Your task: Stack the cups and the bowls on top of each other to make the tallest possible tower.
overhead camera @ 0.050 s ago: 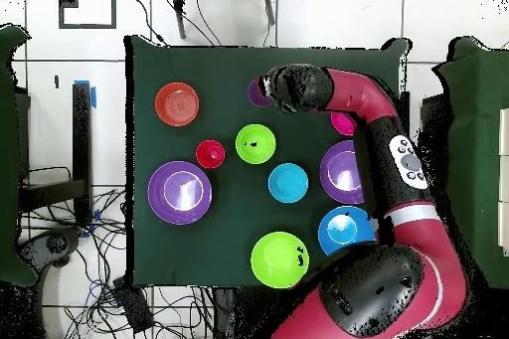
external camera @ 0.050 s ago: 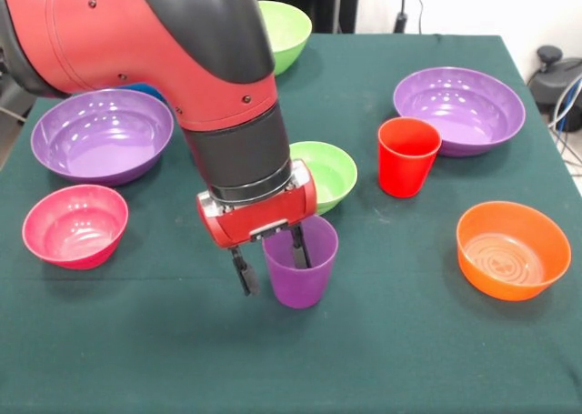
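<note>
Green table (external camera @ 0.050 s ago: 391,359) carries everything; nothing is stacked, all pieces sit apart.

Arm (external camera @ 0.050 s ago: 182,59) comes down over the near-centre of the cloth. Gripper (external camera @ 0.050 s ago: 271,261) is parted, straddling the near-left rim of the purple cup (external camera @ 0.050 s ago: 305,273): one finger inside the cup wall, the other outside to its left. Not clamped as far as the front view shows. Cup stands upright on the table, mouth up.

Bowls, big to small:
- Wide purple bowl (external camera @ 0.050 s ago: 102,134) at left, second wide purple bowl (external camera @ 0.050 s ago: 459,109) at right rear.
- Large lime bowl (external camera @ 0.050 s ago: 286,32) at the far edge, partly behind the arm.
- Large blue bowl (overhead camera @ 0.050 s ago: 343,228) shows in the overhead view beside the arm; in the front view only a sliver is visible behind the left purple bowl.
- Orange bowl (external camera @ 0.050 s ago: 512,250) at right front, well apart from the rest.
- Pink bowl (external camera @ 0.050 s ago: 75,225) at left front, just in front of the left purple bowl.
- Small lime bowl (external camera @ 0.050 s ago: 327,173) just behind the purple cup, near but not touching.
- Small blue bowl (overhead camera @ 0.050 s ago: 288,183) mid-table in the overhead view; hidden by the arm in front.

Red cup (external camera @ 0.050 s ago: 407,156) upright, between the small lime bowl and the right purple bowl, touching neither.
</note>
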Robot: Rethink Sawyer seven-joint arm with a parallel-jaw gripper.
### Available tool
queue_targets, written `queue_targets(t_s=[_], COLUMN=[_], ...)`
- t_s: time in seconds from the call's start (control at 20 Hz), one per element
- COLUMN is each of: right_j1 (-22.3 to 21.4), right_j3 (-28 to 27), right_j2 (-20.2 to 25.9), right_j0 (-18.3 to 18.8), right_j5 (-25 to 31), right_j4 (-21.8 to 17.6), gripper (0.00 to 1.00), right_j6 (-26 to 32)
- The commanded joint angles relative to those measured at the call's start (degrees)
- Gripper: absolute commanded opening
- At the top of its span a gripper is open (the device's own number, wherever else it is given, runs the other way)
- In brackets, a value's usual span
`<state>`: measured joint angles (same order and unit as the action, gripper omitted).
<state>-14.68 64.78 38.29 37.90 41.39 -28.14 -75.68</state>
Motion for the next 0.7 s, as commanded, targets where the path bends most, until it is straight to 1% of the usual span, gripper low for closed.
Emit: queue_targets(t_s=[0.05, 0.3, 0.7], right_j1=[-3.2, -3.3, -6.0], right_j3=[2.8, 2.8, 3.7], right_j2=[-1.8, -1.8, -3.1], right_j0=[-2.6, -3.0, -3.3], right_j5=[6.4, 6.4, 8.5], right_j4=[-3.0, -2.9, -3.3], gripper=[1.00, 1.00, 1.00], right_j6=[8.6, 8.4, 8.2])
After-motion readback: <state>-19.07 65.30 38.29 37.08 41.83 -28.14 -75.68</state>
